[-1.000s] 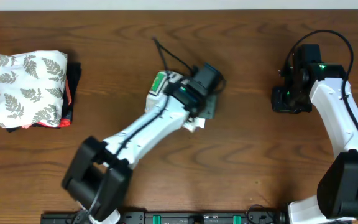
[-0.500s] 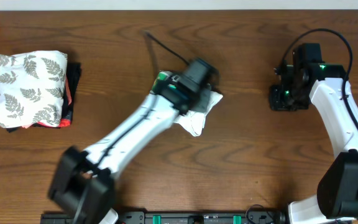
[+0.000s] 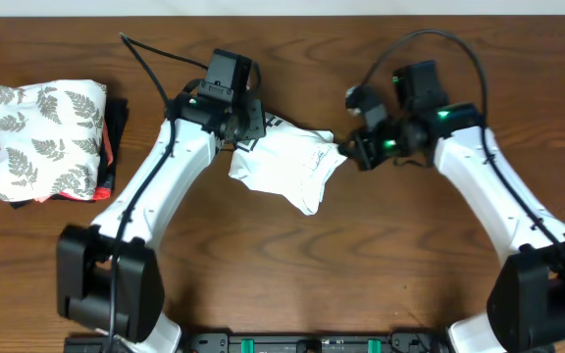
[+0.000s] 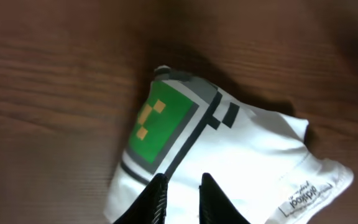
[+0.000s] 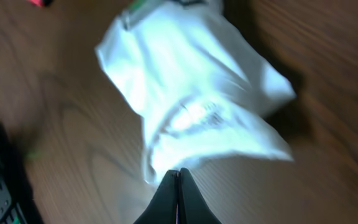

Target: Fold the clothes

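Observation:
The white T-shirt (image 3: 287,167) lies crumpled in a small heap at the middle of the wooden table. Its green-and-black print (image 4: 160,121) faces up at the heap's far left end. My left gripper (image 3: 248,126) hovers over that end, and its fingers (image 4: 184,186) stand a little apart with white cloth (image 4: 247,149) showing between them. My right gripper (image 3: 353,152) is at the heap's right corner. In the right wrist view its fingers (image 5: 179,174) are pressed together, with the tips at the edge of the blurred shirt (image 5: 191,93).
A folded white cloth with grey fern leaves (image 3: 42,137) sits on black and red garments (image 3: 114,147) at the far left. A black rail (image 3: 312,343) runs along the near edge of the table.
My left gripper has moved up and left off the shirt's middle to its print end. My right arm has swung left from the far right to the shirt's right corner. The shirt now shows more.

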You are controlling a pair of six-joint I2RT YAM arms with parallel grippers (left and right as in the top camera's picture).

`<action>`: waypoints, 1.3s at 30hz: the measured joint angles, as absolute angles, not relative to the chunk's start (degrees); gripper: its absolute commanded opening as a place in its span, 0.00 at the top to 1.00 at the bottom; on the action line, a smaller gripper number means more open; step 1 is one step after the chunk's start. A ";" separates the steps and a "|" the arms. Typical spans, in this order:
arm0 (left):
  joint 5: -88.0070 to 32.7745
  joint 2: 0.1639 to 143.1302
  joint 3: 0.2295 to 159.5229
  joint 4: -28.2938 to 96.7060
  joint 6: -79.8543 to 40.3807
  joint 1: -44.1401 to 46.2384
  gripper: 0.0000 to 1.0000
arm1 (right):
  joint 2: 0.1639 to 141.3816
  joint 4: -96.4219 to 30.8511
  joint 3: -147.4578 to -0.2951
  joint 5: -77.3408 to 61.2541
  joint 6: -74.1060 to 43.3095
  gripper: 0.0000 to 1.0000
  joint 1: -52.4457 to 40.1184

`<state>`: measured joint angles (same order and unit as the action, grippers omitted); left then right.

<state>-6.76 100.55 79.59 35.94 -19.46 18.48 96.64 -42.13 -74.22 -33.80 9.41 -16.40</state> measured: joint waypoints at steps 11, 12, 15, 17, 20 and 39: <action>-16.01 110.06 79.59 28.29 -18.15 17.45 0.85 | 107.63 -30.65 -74.19 -29.50 -1.61 0.99 -22.24; -16.25 110.50 79.59 28.12 -18.13 17.45 0.85 | 109.23 -30.00 -74.19 -29.39 -2.22 0.99 -22.50; -16.62 112.51 79.59 28.21 -18.11 17.41 0.85 | 113.56 -28.60 -74.19 -28.93 -3.57 0.99 -23.29; -16.80 114.56 79.64 28.91 -18.06 17.39 0.85 | 115.92 -28.16 -74.19 -28.91 -4.23 0.99 -23.40; -17.96 118.04 80.25 30.04 -17.87 17.26 0.86 | 117.73 -27.73 -74.19 -30.00 -5.06 0.99 -23.29; -19.62 119.83 83.77 44.14 -15.42 8.40 0.87 | 117.75 -26.92 -74.22 -29.71 -7.07 0.96 -23.20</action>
<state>-19.62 119.83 83.77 44.14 -15.42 8.40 117.75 -26.92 -74.22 -29.71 -7.07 -23.20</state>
